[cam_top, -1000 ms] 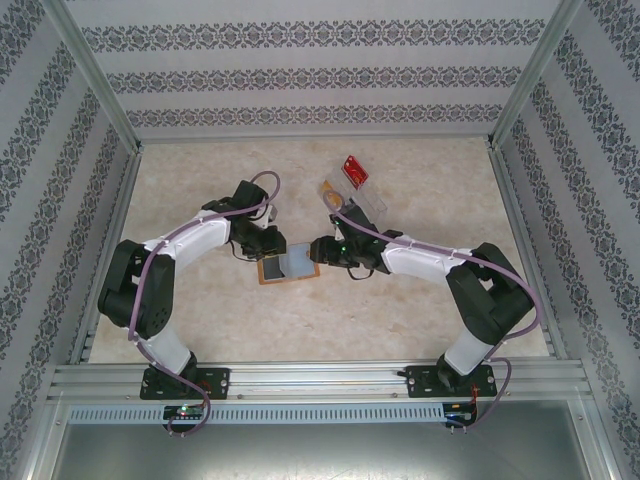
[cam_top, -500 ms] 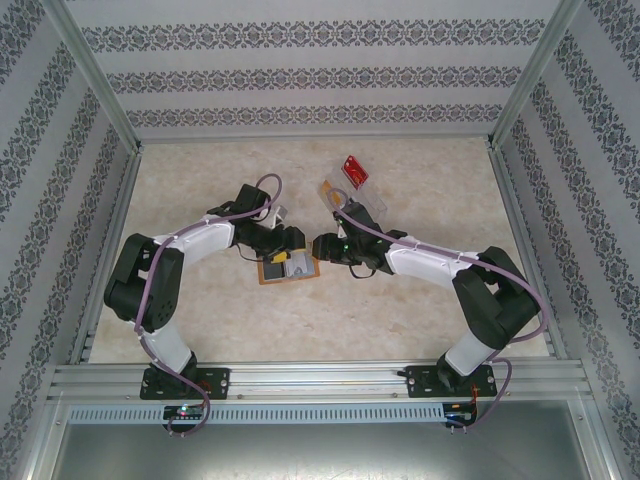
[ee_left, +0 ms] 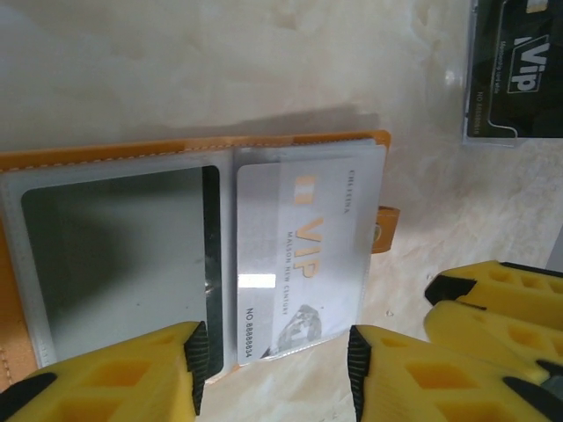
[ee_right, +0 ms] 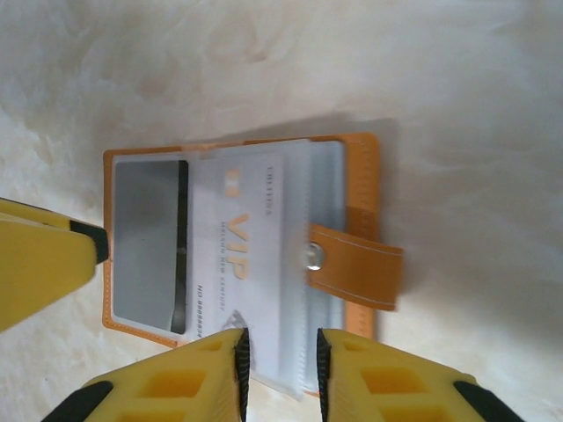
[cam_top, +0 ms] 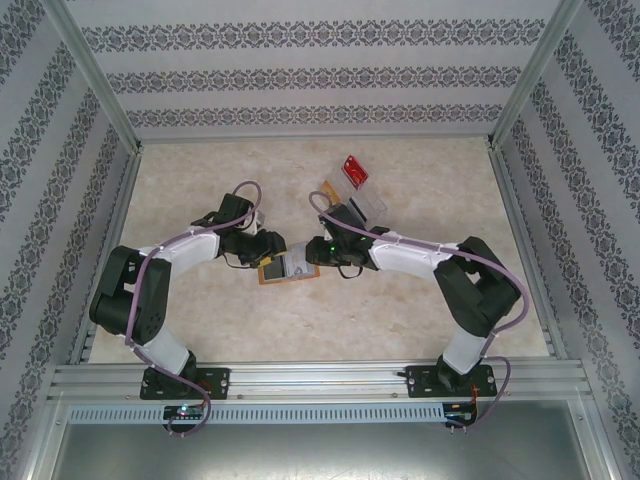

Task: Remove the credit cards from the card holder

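Note:
The orange-tan card holder lies open on the table between both grippers. Its see-through pages hold a credit card printed VIP; a grey card with a dark stripe fills the neighbouring pocket. My left gripper is open, its fingers either side of the VIP card's near edge, apart from it. My right gripper hovers at the page edge near the snap tab, jaws narrowly apart with the clear pages showing in the gap.
A clear plastic tray stands behind the right gripper with a dark VIP card in it. A red card lies at its far end. The right gripper's fingers sit close beside the left ones. Metal frame rails border the table.
The left gripper opened wide over the holder, then drew back left and narrowed. The right gripper moved in over the page edge and its jaws closed partway.

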